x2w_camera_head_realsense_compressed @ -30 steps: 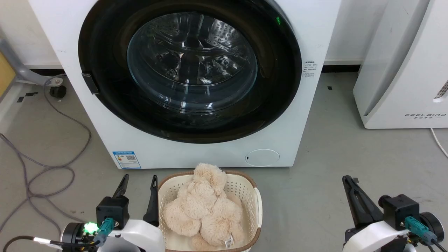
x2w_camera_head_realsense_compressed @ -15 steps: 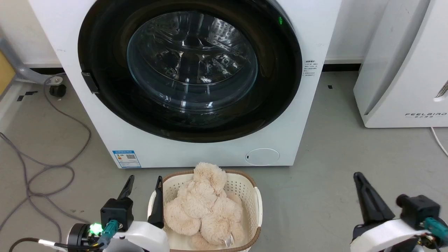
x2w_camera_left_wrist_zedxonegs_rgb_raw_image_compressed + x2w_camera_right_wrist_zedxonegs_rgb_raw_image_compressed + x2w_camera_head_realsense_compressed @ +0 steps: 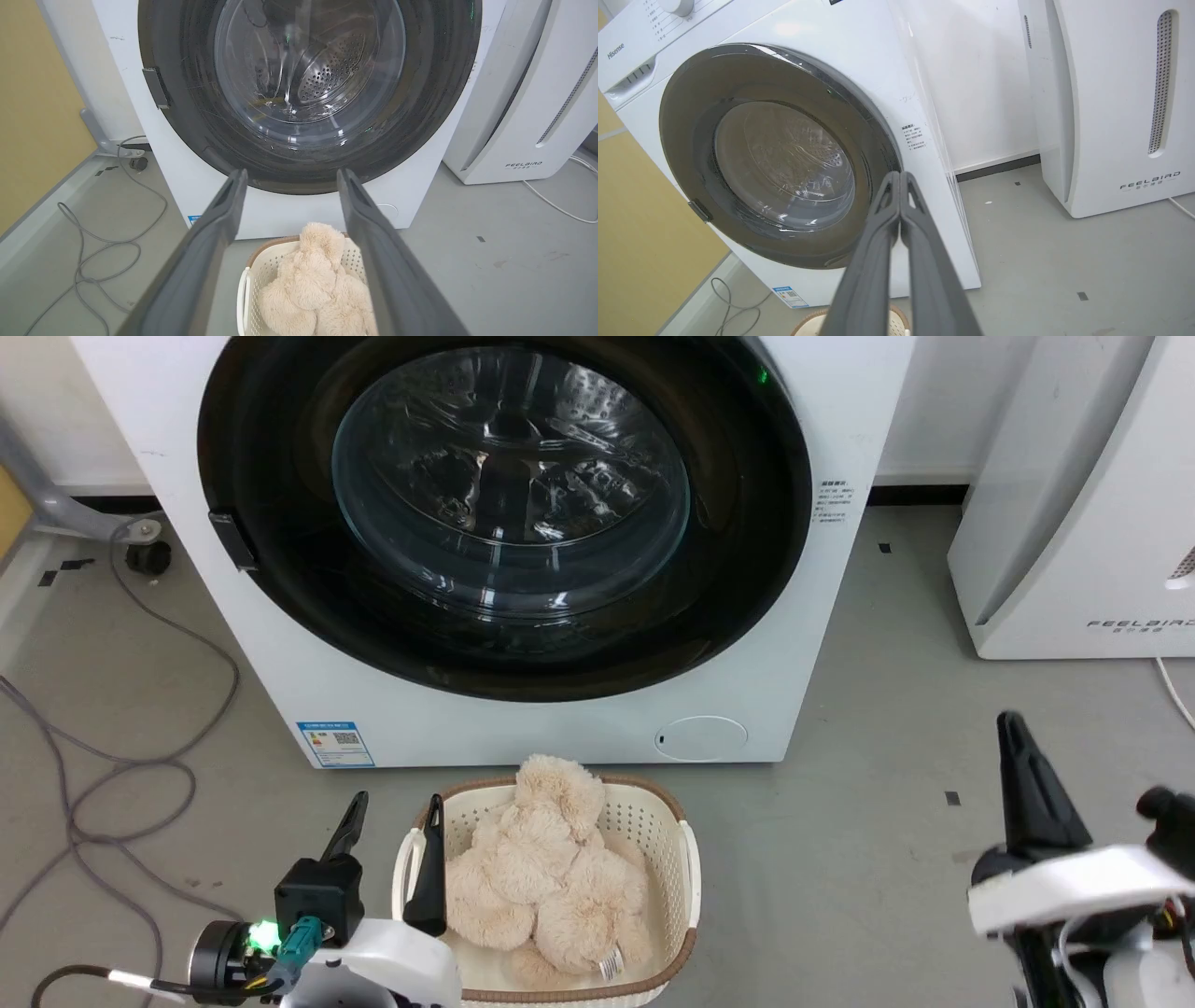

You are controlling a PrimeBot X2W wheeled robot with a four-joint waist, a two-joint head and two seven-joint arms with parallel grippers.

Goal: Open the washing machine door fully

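The white washing machine (image 3: 523, 733) stands straight ahead on the floor. Its round glossy black washing machine door (image 3: 747, 569) lies closed, flat against the front, with the clear glass bowl in the centre and a small dark latch (image 3: 231, 541) on its left edge. My left gripper (image 3: 398, 798) is open and low, by the left rim of a basket, well short of the door (image 3: 187, 116). My right gripper (image 3: 1006, 721) is shut, empty, and hangs over bare floor to the machine's right. Along its closed fingers (image 3: 900, 175) I see the door (image 3: 686, 116) at an angle.
A cream basket (image 3: 686, 859) with a beige plush toy (image 3: 551, 887) sits on the floor just before the machine. A white FEELBIRD appliance (image 3: 1074, 523) stands at the right. Grey cables (image 3: 121, 775) loop over the floor at the left.
My right gripper has risen and moved right, still shut. The left gripper has edged toward the basket. The head view has shifted slightly; the door has stayed closed.
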